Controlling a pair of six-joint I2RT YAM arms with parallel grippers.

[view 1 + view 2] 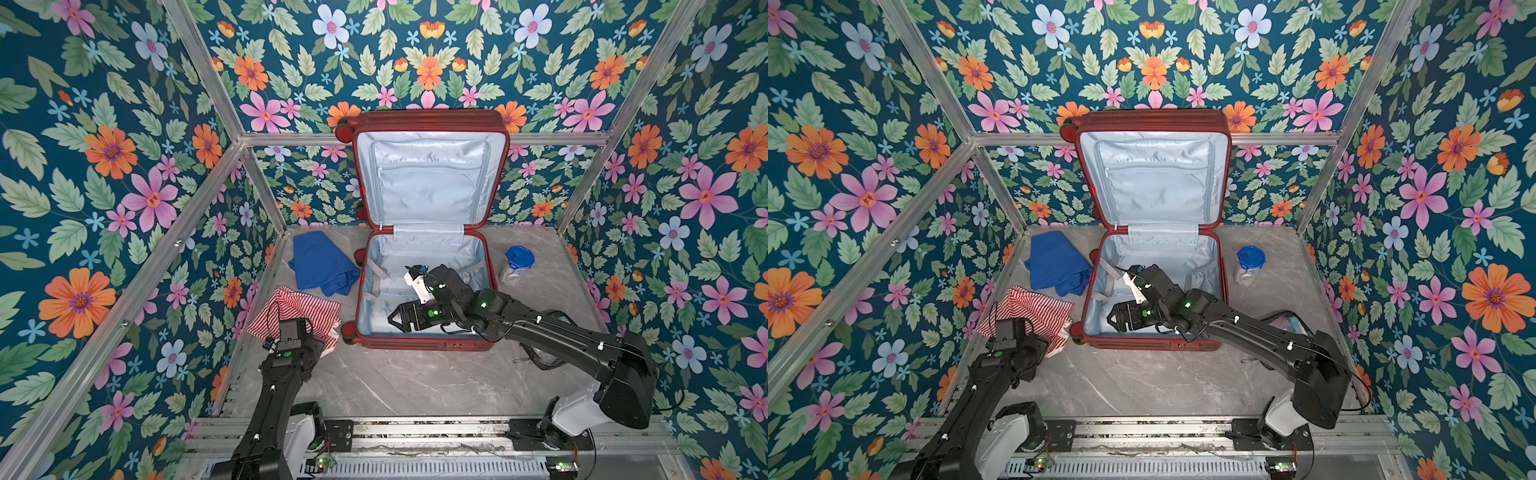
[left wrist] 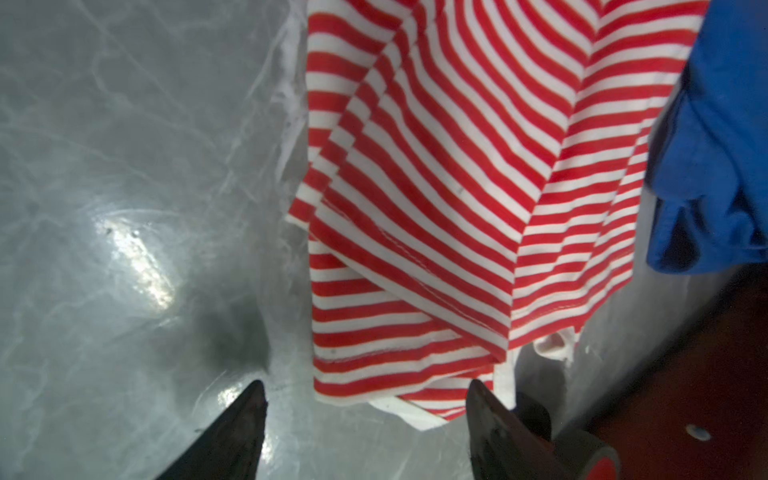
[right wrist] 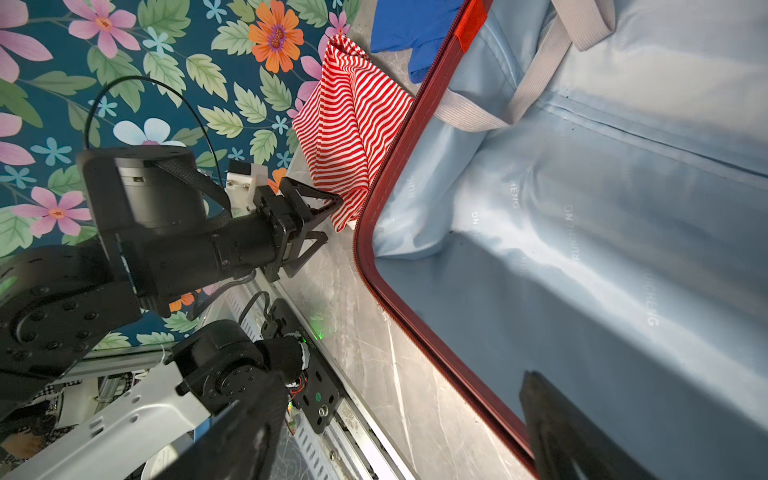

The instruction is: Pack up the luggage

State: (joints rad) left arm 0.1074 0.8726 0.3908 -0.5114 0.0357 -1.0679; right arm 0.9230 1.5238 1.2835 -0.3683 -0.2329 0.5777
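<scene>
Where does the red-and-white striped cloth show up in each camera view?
Top view: striped cloth on the table, left of the luggage.
Top view: striped cloth, same spot.
Left wrist: just beyond the open left gripper.
Right wrist: beside the luggage rim, outside it.
Shared landmark: the blue cloth beside it, in all four.

Red-and-white striped cloth (image 2: 457, 187) rumpled on the grey marble desk (image 2: 124, 166), blue cloth (image 2: 727, 145) just beside it, hand (image 2: 366, 386) spread wide at the stripy edge.
</scene>
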